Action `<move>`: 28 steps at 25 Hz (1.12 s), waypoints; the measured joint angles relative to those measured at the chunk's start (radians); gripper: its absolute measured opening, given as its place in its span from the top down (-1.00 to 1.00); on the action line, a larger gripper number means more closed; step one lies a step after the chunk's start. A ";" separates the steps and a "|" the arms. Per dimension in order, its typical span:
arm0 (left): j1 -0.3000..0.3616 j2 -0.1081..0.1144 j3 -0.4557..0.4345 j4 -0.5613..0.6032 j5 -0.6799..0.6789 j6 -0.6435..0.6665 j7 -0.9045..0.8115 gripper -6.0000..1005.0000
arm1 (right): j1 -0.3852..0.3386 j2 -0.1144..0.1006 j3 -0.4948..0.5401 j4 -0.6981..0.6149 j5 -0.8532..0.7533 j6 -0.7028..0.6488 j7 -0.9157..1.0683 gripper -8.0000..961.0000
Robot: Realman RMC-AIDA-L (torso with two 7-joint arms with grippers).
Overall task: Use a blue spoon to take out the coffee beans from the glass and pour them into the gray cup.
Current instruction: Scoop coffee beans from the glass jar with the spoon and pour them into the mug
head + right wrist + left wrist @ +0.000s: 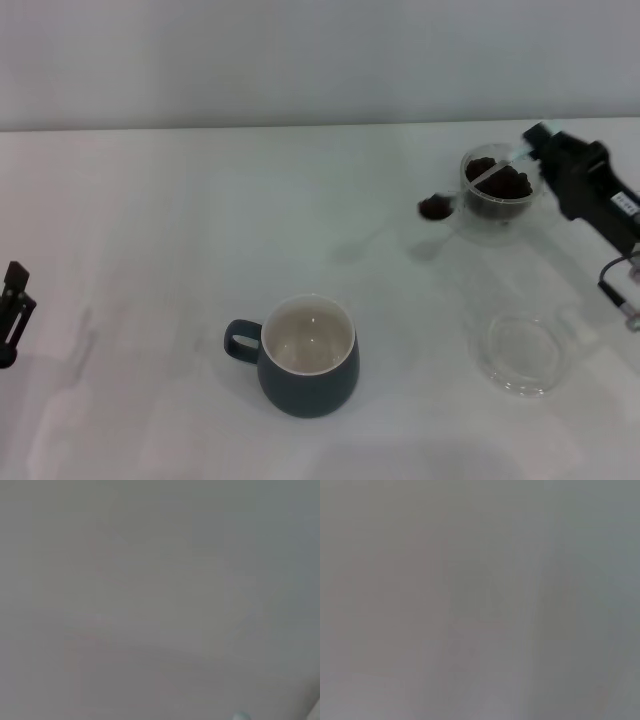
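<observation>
In the head view the glass stands at the far right of the white table, with coffee beans inside. My right gripper is shut on the pale handle of the blue spoon. The spoon reaches across the glass's rim, and its bowl hangs just outside the glass on its left, loaded with beans. The gray cup stands at the front centre, handle to the left, its cream inside bare. My left gripper is parked at the left edge. Both wrist views show only blank surface.
A flat clear glass saucer lies at the front right, between the glass and the table's front edge. The white table stretches between the glass and the gray cup.
</observation>
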 joint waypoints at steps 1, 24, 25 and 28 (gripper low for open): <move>-0.001 0.000 0.000 0.000 0.001 0.000 0.000 -0.60 | -0.002 0.001 -0.024 -0.003 0.000 -0.009 0.001 0.67; 0.006 -0.003 0.003 0.000 0.041 -0.006 -0.006 -0.60 | 0.006 0.007 -0.382 -0.167 0.005 0.038 -0.098 0.66; 0.006 -0.003 0.003 0.000 0.041 -0.006 -0.006 -0.60 | 0.006 0.007 -0.386 -0.169 0.004 0.040 -0.115 0.66; 0.007 -0.002 0.003 0.000 0.041 -0.004 -0.005 -0.60 | 0.006 0.007 -0.394 -0.176 0.005 0.032 -0.193 0.66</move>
